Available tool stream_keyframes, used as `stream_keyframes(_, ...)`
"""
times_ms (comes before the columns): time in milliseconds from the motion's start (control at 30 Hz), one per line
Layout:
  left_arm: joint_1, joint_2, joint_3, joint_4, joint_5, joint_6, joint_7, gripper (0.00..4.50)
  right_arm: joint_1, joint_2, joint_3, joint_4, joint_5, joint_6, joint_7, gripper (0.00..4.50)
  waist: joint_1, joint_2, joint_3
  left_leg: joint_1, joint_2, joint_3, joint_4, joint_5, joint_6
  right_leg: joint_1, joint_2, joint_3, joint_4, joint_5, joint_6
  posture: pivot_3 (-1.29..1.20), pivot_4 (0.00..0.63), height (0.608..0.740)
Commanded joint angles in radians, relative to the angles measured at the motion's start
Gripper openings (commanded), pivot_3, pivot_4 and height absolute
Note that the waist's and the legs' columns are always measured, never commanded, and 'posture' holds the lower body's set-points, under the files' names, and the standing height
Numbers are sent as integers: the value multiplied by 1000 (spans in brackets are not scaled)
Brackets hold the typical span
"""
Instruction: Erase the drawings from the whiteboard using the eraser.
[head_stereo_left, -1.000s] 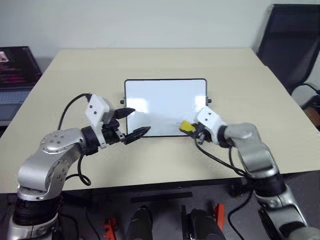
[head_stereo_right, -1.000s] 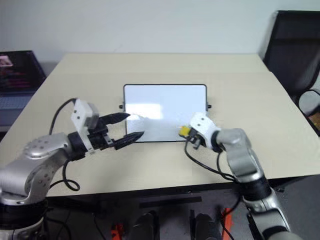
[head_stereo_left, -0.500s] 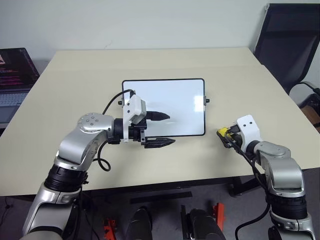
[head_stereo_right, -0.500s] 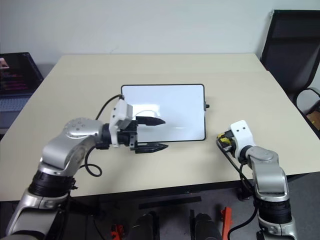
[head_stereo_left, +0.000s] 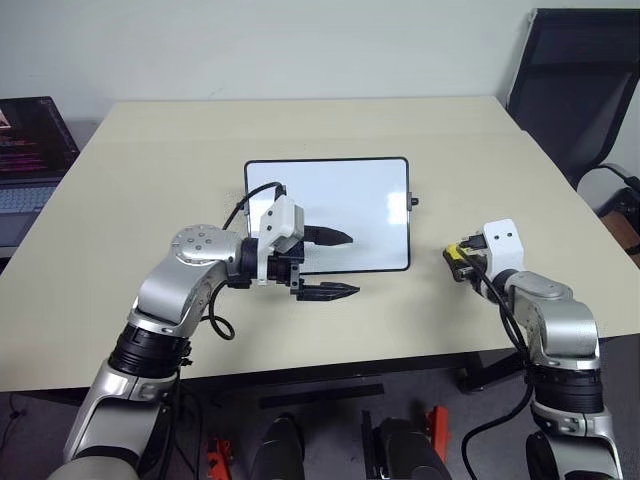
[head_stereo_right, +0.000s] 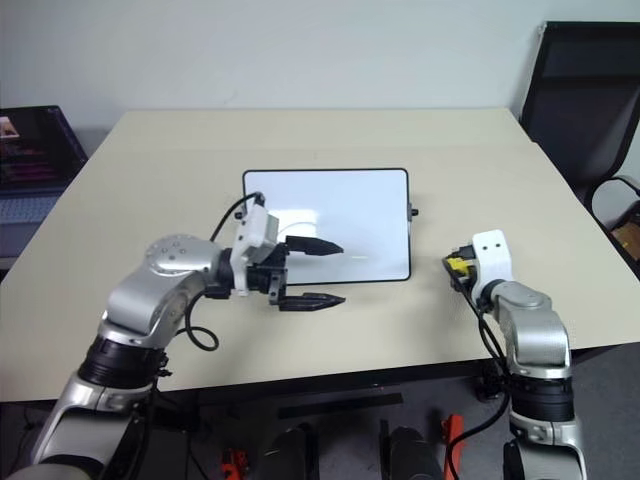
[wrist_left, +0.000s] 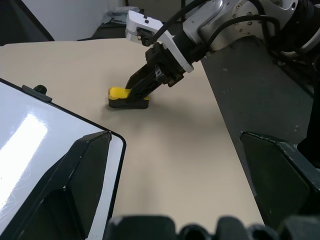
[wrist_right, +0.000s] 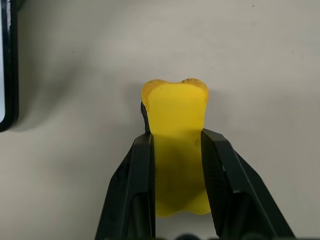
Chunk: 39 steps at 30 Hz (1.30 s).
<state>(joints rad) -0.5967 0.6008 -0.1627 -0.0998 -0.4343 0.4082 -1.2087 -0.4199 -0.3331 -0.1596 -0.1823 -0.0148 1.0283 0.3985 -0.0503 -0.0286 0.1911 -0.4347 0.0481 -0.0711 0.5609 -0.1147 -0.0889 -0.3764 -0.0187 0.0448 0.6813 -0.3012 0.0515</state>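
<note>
left arm's bent in from about 8 o'clock, elbow out, wrist turned so the left tool (head_stereo_left: 335, 264) points across toward 3 o'clock, roughly level. its two black fingers (head_stereo_left: 328, 291) are spread wide, one above the other, nothing between them. right arm comes up from 5 o'clock, forearm aimed at 11, with the right tool (wrist_right: 176, 150) angled a bit downward and clamped tight on the yellow eraser (wrist_right: 176, 112).

The right end effector (wrist_left: 136, 89) grips the yellow eraser (wrist_left: 125, 97) on the beige desk (wrist_left: 170, 150), just beside the whiteboard (wrist_left: 30, 145) corner.
</note>
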Motion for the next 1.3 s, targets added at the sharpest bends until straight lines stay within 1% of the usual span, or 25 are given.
stream_keyframes(33,-13,-9,4,-13,1,-16,-2,4500,-17,-6,-18,41,19,-29,-36,1868,0,0,0,0,0,0,0,0,0,0,0,0,0,0,0,0,150,740)
stream_keyframes(67,-11,-10,6,-14,1,-17,-2,4500,-20,-6,-20,47,23,-34,-41,2119,0,0,0,0,0,0,0,0,0,0,0,0,0,0,0,0,150,740)
stream_keyframes(300,5,-23,26,-12,-3,-37,12,4500,-37,-8,-45,49,61,-47,-82,4470,0,0,0,0,0,0,-1,0,0,0,0,0,0,0,0,0,150,740)
stream_keyframes(467,50,-25,60,-46,-5,-43,69,4500,-11,-19,-68,-105,112,-13,-75,4470,0,1,0,0,0,0,-1,0,0,-1,0,0,0,0,0,0,150,740)
stream_keyframes(567,176,-29,171,-137,-34,-10,203,4500,81,7,-110,-299,188,8,-54,4470,-1,1,0,0,0,0,-3,0,0,-1,0,0,0,-1,-1,0,150,740)
stream_keyframes(600,214,-43,209,-166,-36,-10,260,4500,116,16,-112,-341,198,-3,-58,4470,-1,1,0,0,0,0,-4,0,0,-1,0,0,0,-2,-1,0,150,740)
stream_keyframes(633,264,-66,252,-204,-39,-8,328,4500,170,30,-104,-376,201,-40,-62,4470,1,1,0,0,0,0,-4,0,0,-1,0,0,0,-2,-2,0,150,740)
stream_keyframes(700,348,-131,328,-282,-34,-4,482,4500,269,50,-73,-405,184,-190,-65,4470,4,1,0,0,0,-1,-4,-1,0,-1,0,-1,0,-3,-2,0,150,740)
stream_keyframes(800,486,-235,407,-400,41,-28,703,4500,389,87,-24,-371,162,-426,-58,4470,7,1,0,0,0,0,-3,-1,0,0,-1,0,-1,-3,-1,0,150,740)
stream_keyframes(867,583,-310,441,-460,129,-56,852,4500,441,117,-22,-313,161,-579,-57,4470,6,1,0,1,0,1,-2,-1,0,1,-1,1,-1,-3,0,0,150,740)
stream_keyframes(900,633,-342,455,-476,183,-78,918,4500,456,137,-29,-284,180,-622,-54,4470,6,1,0,2,0,1,-1,-1,0,2,-1,2,-1,-4,-3,0,150,740)
stream_keyframes(1000,708,-399,445,-496,309,-120,1050,4500,457,146,-59,-203,220,-700,-31,4470,9,0,0,3,0,1,3,-1,0,4,-2,2,-1,-2,-6,0,150,740)
stream_keyframes(1033,738,-419,459,-499,340,-132,1095,4500,460,141,-56,-175,217,-734,-24,4470,10,0,0,2,0,0,5,-1,-1,3,-2,1,-1,-2,-6,0,150,740)
stream_keyframes(1067,753,-438,458,-504,384,-138,1144,4500,453,125,-63,-138,229,-756,-2,4470,11,0,0,2,0,0,7,-3,-4,2,-2,1,-1,-2,-6,0,150,740)
stream_keyframes(1133,771,-472,470,-508,419,-133,1209,4500,434,101,-76,-93,253,-775,27,4470,15,0,0,2,0,0,12,-5,-7,2,-3,1,-2,-2,-6,0,150,740)
stream_keyframes(1167,783,-483,477,-506,428,-134,1228,4500,424,90,-76,-85,260,-778,33,4470,16,0,0,1,0,0,12,-5,-6,2,-4,1,-4,-2,-6,0,150,740)
stream_keyframes(1300,834,-513,414,-518,452,-136,1236,4500,369,30,-84,-38,279,-783,59,4470,18,0,0,0,-1,2,12,-6,-6,2,-5,1,-7,-2,-6,0,150,740)
